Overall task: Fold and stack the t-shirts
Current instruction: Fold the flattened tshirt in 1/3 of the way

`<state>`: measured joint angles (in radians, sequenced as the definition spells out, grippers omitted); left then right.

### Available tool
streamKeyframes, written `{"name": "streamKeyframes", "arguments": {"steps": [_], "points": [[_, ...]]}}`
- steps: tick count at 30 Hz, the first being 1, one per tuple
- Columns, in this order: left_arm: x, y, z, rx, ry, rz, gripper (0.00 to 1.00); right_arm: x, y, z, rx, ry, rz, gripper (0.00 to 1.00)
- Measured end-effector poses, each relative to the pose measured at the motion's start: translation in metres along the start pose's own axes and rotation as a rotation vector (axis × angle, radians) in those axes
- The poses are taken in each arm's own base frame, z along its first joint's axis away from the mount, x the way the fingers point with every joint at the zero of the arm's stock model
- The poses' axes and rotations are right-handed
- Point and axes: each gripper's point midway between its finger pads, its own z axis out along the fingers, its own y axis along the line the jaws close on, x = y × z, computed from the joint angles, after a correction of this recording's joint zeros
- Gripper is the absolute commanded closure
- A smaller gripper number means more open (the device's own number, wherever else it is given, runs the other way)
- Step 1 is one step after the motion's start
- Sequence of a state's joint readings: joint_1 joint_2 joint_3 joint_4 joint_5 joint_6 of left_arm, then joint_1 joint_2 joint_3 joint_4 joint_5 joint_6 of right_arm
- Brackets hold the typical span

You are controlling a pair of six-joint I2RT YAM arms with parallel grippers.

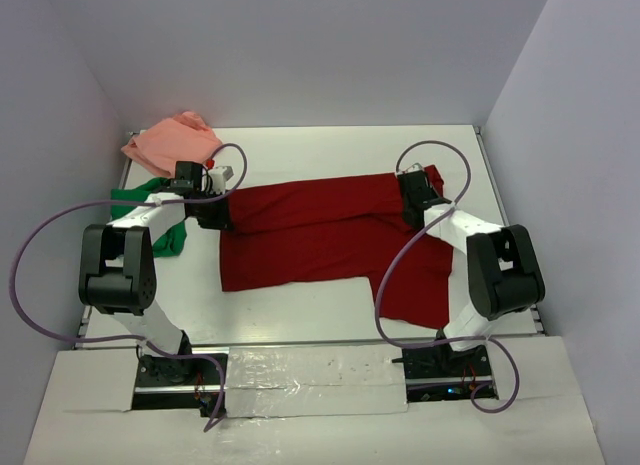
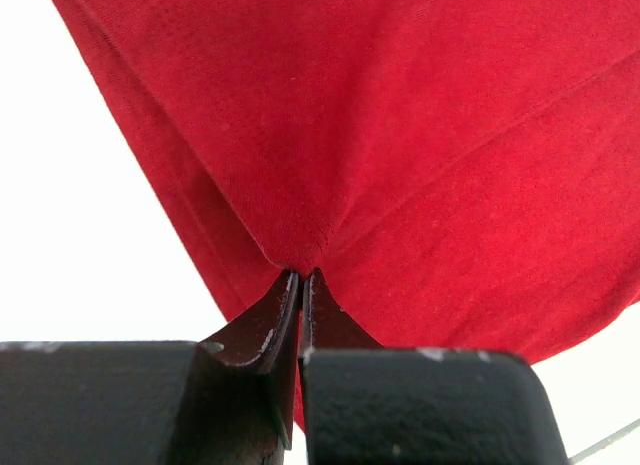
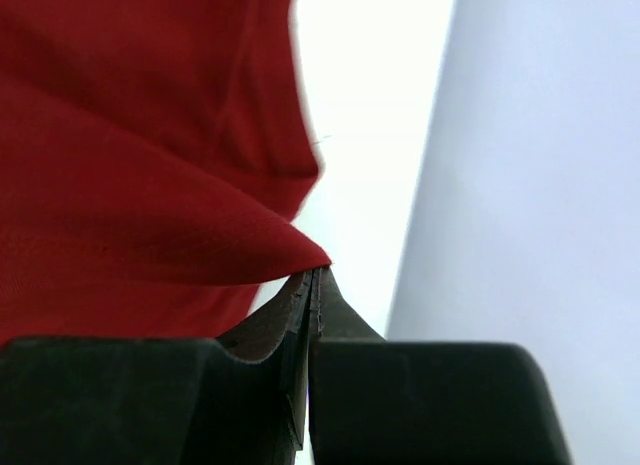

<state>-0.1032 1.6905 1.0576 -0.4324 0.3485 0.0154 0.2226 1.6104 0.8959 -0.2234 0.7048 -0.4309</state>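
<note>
We see the dark red t-shirt [image 1: 320,235] spread across the middle of the white table [image 1: 330,150], its long axis running left to right. Its far edge slants a little, sitting farther away at the right end than at the left. A band of cloth along that far edge lies doubled over the layer beneath. At the near right a flap of the same shirt reaches toward the arm bases. We cannot make out the collar, so we cannot say which end is the neck.

The left gripper [image 1: 226,221] sits at the shirt's left edge, a little nearer than the far-left corner. In the left wrist view its two fingers are pressed together on a pinch of red cloth [image 2: 400,135], which fans out away from the tips [image 2: 301,281] in taut creases. The right gripper [image 1: 412,188] sits a little nearer than the far-right corner. In the right wrist view its fingers are likewise closed tight, with a pointed fold of the red cloth [image 3: 130,185] caught at the tips [image 3: 315,277]. The shirt lies to the left of them there, and bare table and a pale wall [image 3: 540,165] lie to the right.

So the shirt stretches between the two grippers, one just short of each far corner, with most of it nearer than both.

The green t-shirt [image 1: 150,197] lies crumpled at the left edge under the left arm. The salmon pink t-shirt [image 1: 172,143] is bunched in the far-left corner, just beyond the green one.
</note>
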Motion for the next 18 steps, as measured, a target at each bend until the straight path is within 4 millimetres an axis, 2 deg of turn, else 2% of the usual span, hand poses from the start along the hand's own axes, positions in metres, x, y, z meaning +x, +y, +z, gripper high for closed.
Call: {"name": "streamKeyframes", "arguments": {"steps": [8,18], "points": [[0.000,0.000,0.000,0.002,0.001,0.000,1.00,-0.012,-0.036,-0.002,0.089,-0.050,0.017,1.00],[0.000,-0.002,0.000,0.010,-0.001,0.005,1.00,-0.013,-0.036,-0.003,0.083,-0.058,0.024,1.00]]}}
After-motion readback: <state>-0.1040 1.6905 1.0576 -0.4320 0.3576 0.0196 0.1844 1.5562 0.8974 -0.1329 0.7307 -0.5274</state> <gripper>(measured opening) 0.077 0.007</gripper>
